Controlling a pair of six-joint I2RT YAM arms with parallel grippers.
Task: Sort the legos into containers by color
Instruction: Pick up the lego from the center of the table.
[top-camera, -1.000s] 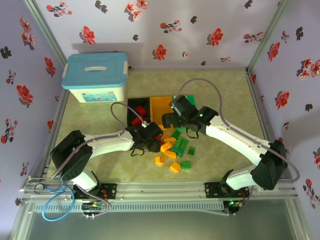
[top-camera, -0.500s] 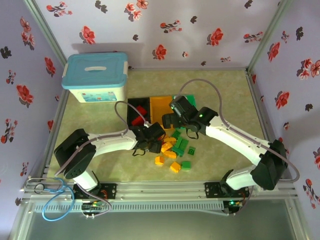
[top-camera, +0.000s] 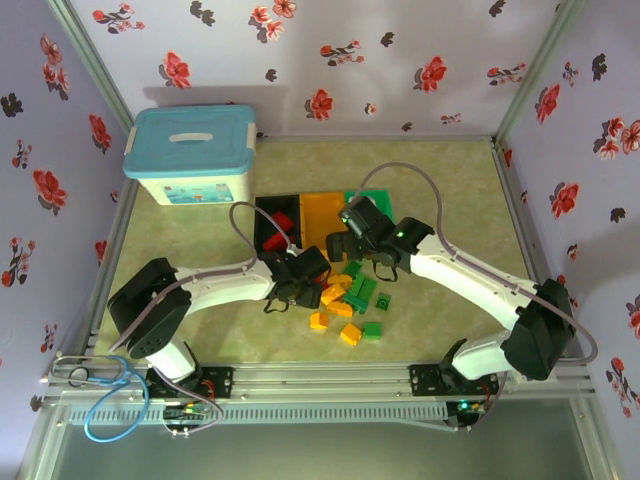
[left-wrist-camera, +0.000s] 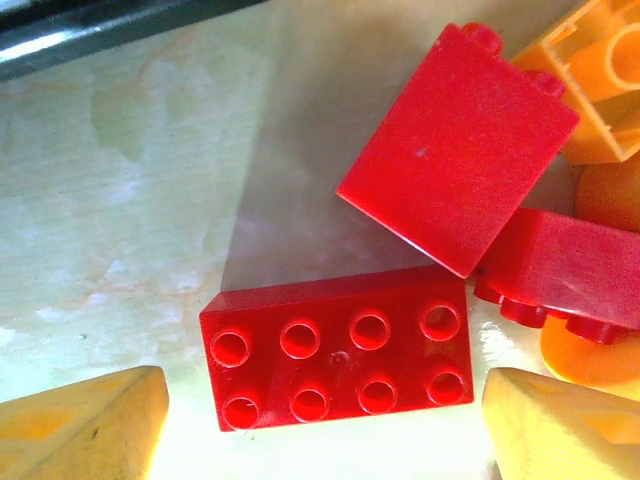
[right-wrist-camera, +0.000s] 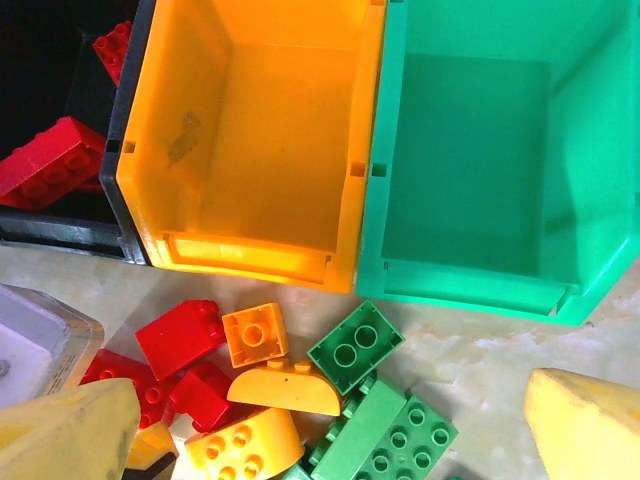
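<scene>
A red eight-stud lego (left-wrist-camera: 335, 355) lies flat on the table between the fingertips (left-wrist-camera: 80, 425) of my left gripper (left-wrist-camera: 325, 430), which is open and straddles it without touching. More red legos (left-wrist-camera: 455, 145) and orange ones (left-wrist-camera: 600, 50) lie just beyond. In the top view the left gripper (top-camera: 300, 280) is at the pile's left edge. My right gripper (right-wrist-camera: 330, 430) hangs open above the mixed pile, over a green lego (right-wrist-camera: 357, 345) and an orange lego (right-wrist-camera: 255, 335). Ahead of it stand the black bin (right-wrist-camera: 60, 235) holding red legos, the orange bin (right-wrist-camera: 255, 140) and the green bin (right-wrist-camera: 500, 160).
A large white box with a light-blue lid (top-camera: 190, 155) stands at the back left. Loose orange and green legos (top-camera: 350, 330) lie on the near side of the pile. The three bins (top-camera: 320, 215) sit side by side just behind the pile.
The left gripper has slid a little right, to the pile's edge. The right gripper has edged slightly nearer over the pile. No lego has been picked up.
</scene>
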